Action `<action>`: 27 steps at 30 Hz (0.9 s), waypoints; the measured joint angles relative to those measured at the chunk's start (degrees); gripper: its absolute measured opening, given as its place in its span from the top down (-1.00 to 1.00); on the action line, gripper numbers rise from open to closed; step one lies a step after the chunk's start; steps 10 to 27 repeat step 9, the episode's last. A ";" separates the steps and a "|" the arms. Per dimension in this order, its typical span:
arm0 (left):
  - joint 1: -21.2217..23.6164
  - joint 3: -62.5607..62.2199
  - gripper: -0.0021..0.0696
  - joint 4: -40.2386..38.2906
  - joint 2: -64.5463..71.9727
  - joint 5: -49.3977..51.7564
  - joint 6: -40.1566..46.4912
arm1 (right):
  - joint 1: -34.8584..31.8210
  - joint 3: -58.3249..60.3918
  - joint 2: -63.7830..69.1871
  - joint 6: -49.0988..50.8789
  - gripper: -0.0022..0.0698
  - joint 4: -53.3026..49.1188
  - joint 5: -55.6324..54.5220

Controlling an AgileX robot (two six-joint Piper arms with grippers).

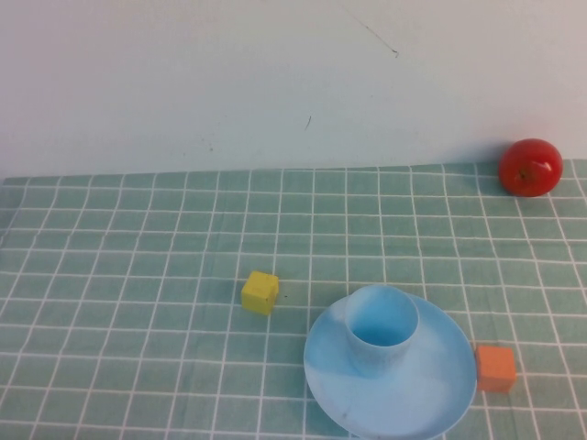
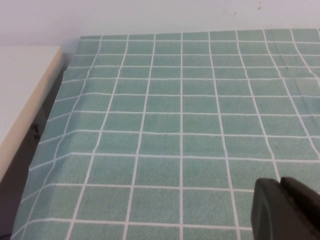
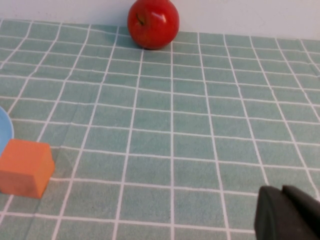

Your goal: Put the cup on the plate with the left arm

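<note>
The left pincer (image 2: 287, 210) is seen only as a dark tip at the edge of the left wrist view, above bare checked cloth (image 2: 180, 125) near the bench's edge; it is shut on nothing. The right pincer (image 3: 287, 215) is likewise seen only as a dark tip in the right wrist view, above the cloth, and it is shut on nothing too. Neither arm is seen in the high view. The cup (image 1: 381, 330) is stood upright on the plate (image 1: 440, 394), towards the plate's far left part, its mouth open upward. A yellow cube (image 1: 260, 292) is found on the cloth just left of the plate, apart from it. An orange cube (image 1: 496, 368) is set beside the plate's right rim. A red apple (image 1: 530, 167) is placed at the far right, by the wall.
</note>
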 joint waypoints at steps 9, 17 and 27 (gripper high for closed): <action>0.00 0.11 0.95 1.34 0.00 -0.69 -1.70 | 0.00 0.00 0.00 0.00 0.95 0.00 0.00; 0.00 0.11 0.95 1.34 0.00 -0.69 -1.70 | 0.00 0.00 0.00 0.00 0.95 0.00 0.00; 0.00 0.11 0.95 1.34 0.00 -0.69 -1.70 | 0.00 0.00 0.00 0.00 0.95 0.00 0.00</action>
